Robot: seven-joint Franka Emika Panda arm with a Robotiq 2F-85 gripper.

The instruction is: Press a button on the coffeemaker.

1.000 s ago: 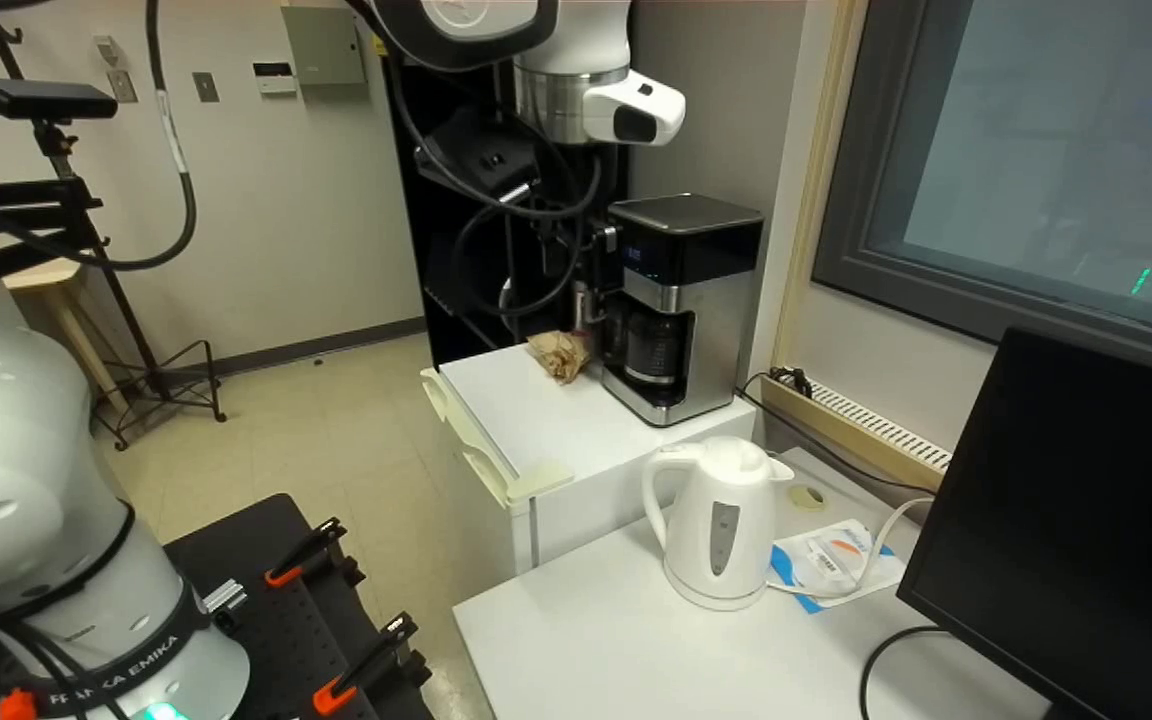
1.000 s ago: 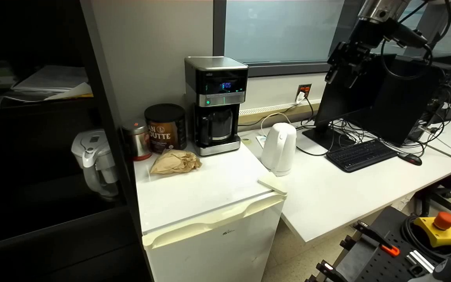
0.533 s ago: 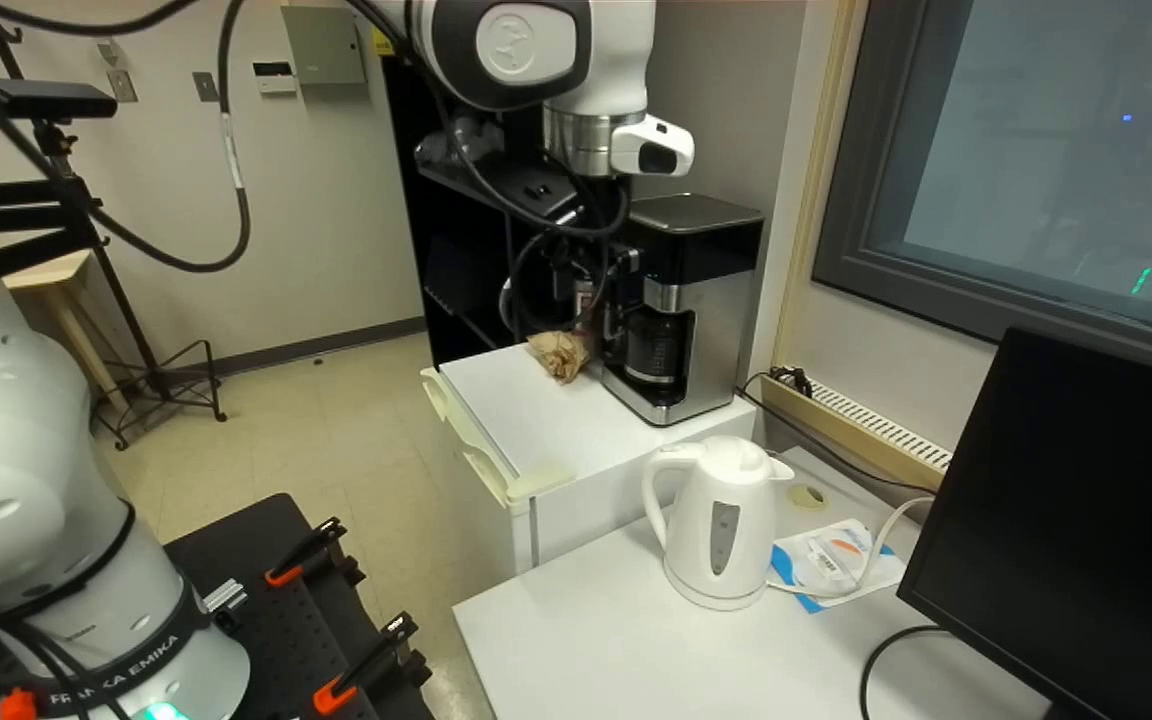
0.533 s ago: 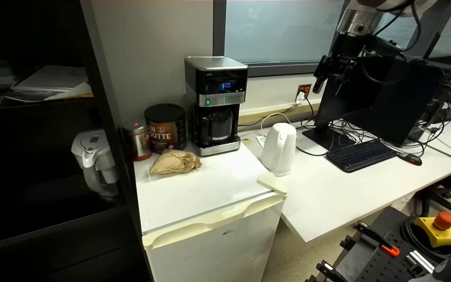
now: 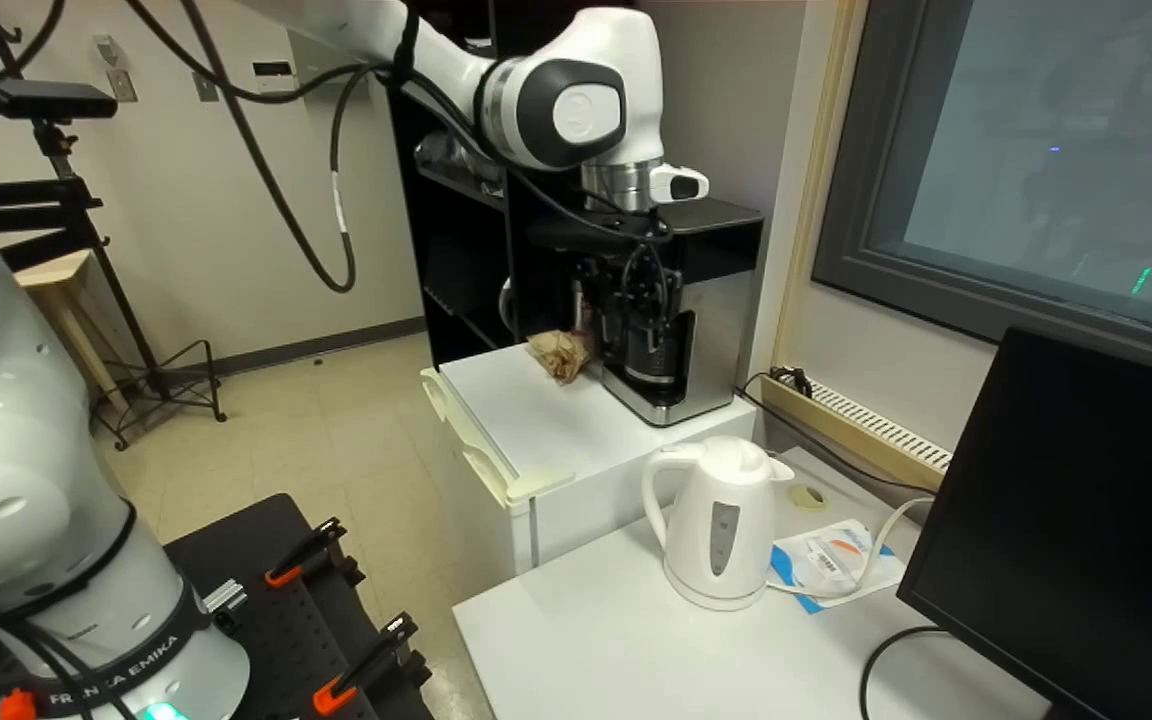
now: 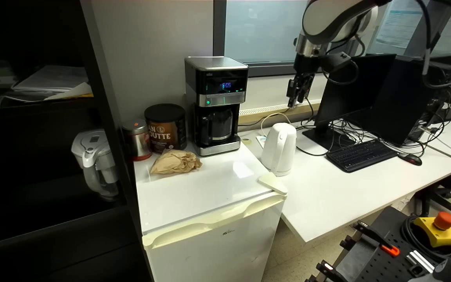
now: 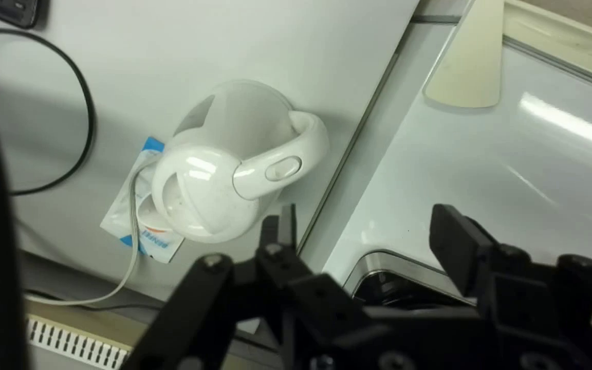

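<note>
The black and silver coffeemaker (image 6: pixel 222 100) stands upright on the small white fridge. Its display and a green button light are lit, and its dark carafe sits inside. It also shows in an exterior view (image 5: pixel 721 330), partly behind my gripper. In the wrist view only the front corner of its base (image 7: pixel 384 261) shows between the jaws. My gripper (image 7: pixel 363 221) is open, with its fingers wide apart and nothing between them. In an exterior view the gripper (image 6: pixel 295 102) points down above and behind the kettle, to the right of the coffeemaker and apart from it.
The white kettle (image 6: pixel 278 150) stands on the desk beside the fridge (image 6: pixel 206 192), below my gripper. A paper bag (image 6: pixel 175 162), a coffee can (image 6: pixel 165 129) and a metal tin (image 6: pixel 137 140) sit left of the coffeemaker. A monitor (image 5: pixel 1086 530) stands on the desk.
My arm has swung the gripper toward the coffeemaker and lower, leftward past the monitor in an exterior view. The gripper has also turned. The coffeemaker and kettle have not moved.
</note>
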